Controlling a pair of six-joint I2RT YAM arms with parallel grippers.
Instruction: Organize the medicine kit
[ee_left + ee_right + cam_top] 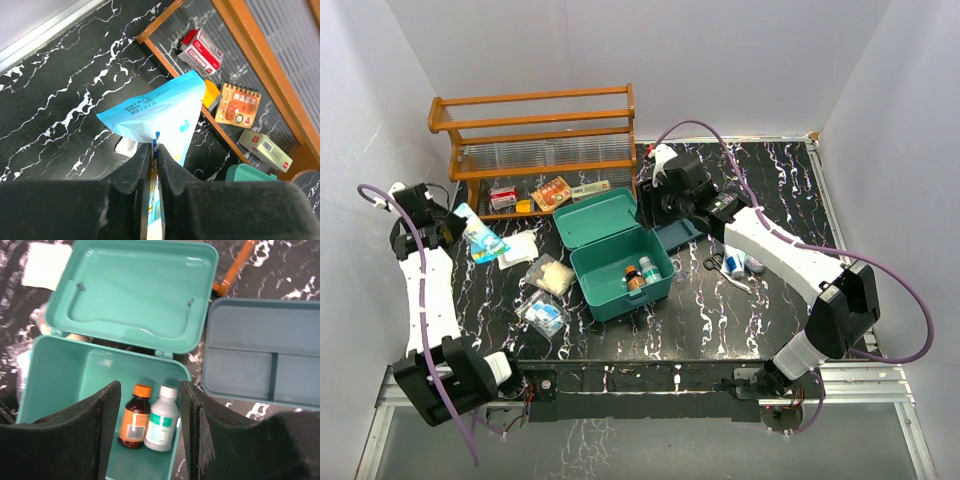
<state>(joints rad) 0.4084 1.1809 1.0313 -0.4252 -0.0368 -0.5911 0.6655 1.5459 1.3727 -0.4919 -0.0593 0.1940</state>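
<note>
While its lid lies open, the medicine kit holds two bottles.

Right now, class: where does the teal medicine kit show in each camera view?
Top external: medicine kit at picture centre, lid open.
Left wrist: only a teal corner, lower right.
Right wrist: fills the left and middle, open.
Shared landmark: the wooden rack beside its lid.
</note>
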